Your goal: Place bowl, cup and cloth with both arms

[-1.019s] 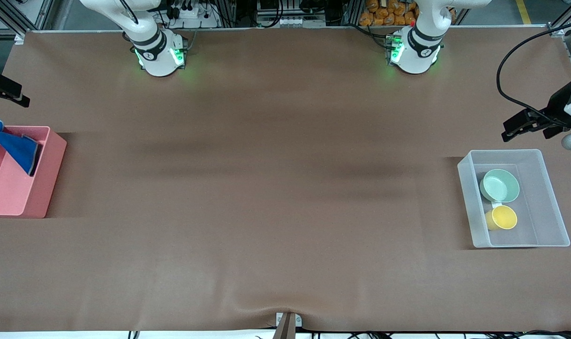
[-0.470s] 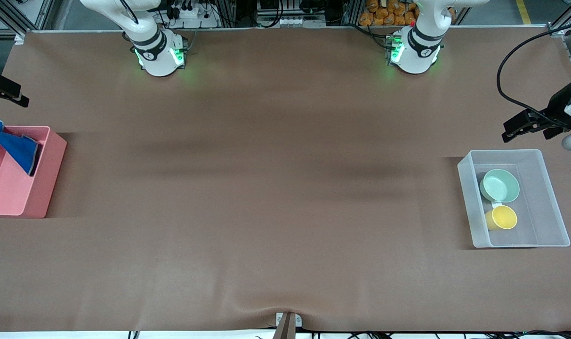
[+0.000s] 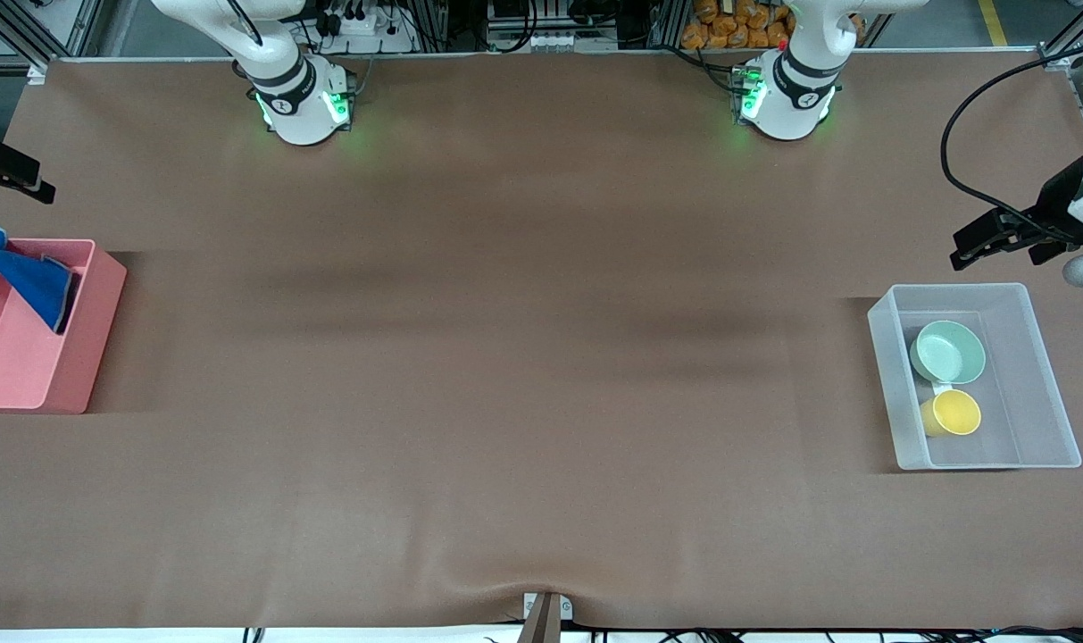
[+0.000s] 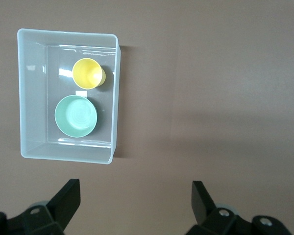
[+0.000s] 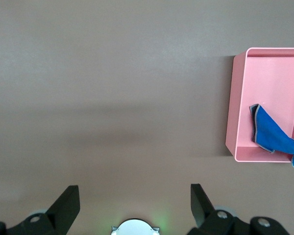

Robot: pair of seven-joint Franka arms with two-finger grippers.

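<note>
The mint-green bowl (image 3: 950, 352) (image 4: 76, 116) and the yellow cup (image 3: 952, 413) (image 4: 88, 73) sit side by side in a clear plastic bin (image 3: 885, 375) (image 4: 115, 98) at the left arm's end of the table, the cup nearer the front camera. The blue cloth (image 3: 28, 281) (image 5: 274, 134) lies partly in a pink bin (image 3: 95, 295) (image 5: 240, 98) at the right arm's end, draped over its rim. My left gripper (image 3: 962, 247) (image 4: 135, 188) hangs open high over the table beside the clear bin. High near the pink bin, my right gripper (image 3: 41, 183) (image 5: 134, 191) is open and empty.
The brown table cover has a wrinkle at the front edge (image 3: 541, 580). Both arm bases (image 3: 304, 103) (image 3: 782, 98) stand along the back edge. A black cable (image 3: 961, 134) loops above the left arm's end of the table.
</note>
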